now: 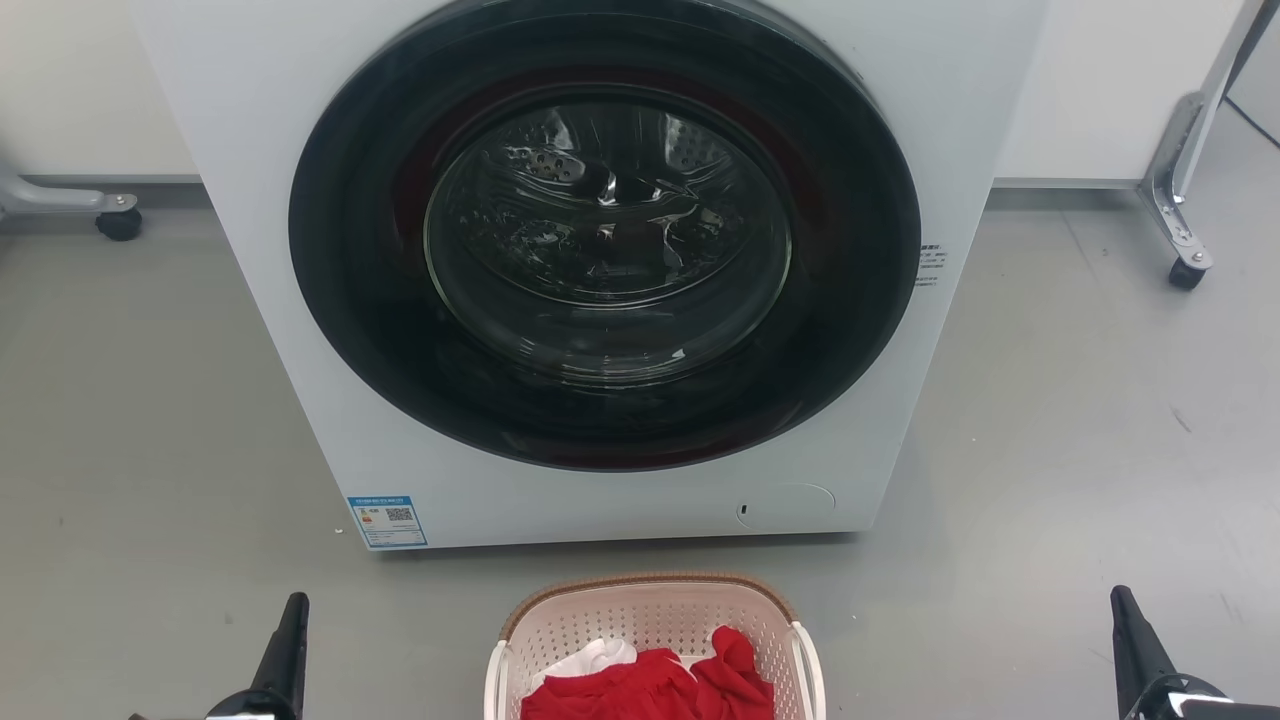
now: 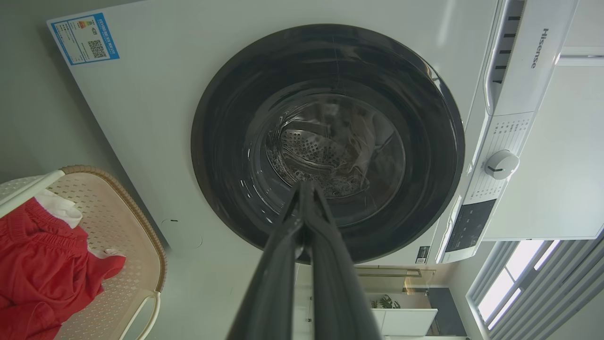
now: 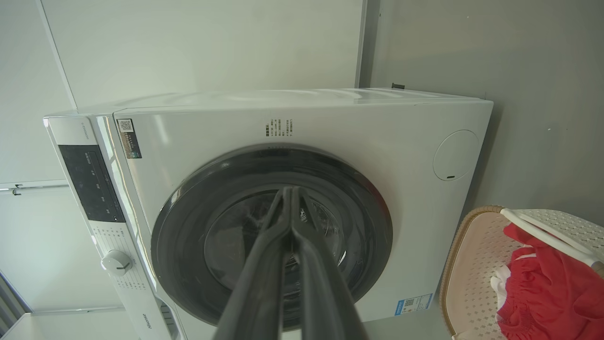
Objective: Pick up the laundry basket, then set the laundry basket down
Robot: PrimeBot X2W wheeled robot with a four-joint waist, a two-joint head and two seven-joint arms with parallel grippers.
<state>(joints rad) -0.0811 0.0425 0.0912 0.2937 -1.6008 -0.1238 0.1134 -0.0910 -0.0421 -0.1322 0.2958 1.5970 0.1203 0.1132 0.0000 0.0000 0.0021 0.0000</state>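
Observation:
The laundry basket (image 1: 650,612) stands on the grey floor just in front of the washer, at the bottom middle of the head view. It is pale pink-cream perforated plastic with a brown woven-look rim and white side handles, and holds red and white clothes. The left wrist view has the laundry basket (image 2: 113,222) at its lower left; the right wrist view has the laundry basket (image 3: 476,264) at its lower right. My left gripper (image 1: 294,606) sits well to the basket's left and my right gripper (image 1: 1120,600) well to its right. Both are shut and hold nothing, as the left gripper (image 2: 306,186) and right gripper (image 3: 289,191) show close up.
A white front-loading washer (image 1: 300,300) with a dark round door (image 1: 605,235), closed, rises right behind the basket. Wheeled metal frame legs stand at the far left (image 1: 118,222) and far right (image 1: 1188,270). Grey floor spreads on both sides of the basket.

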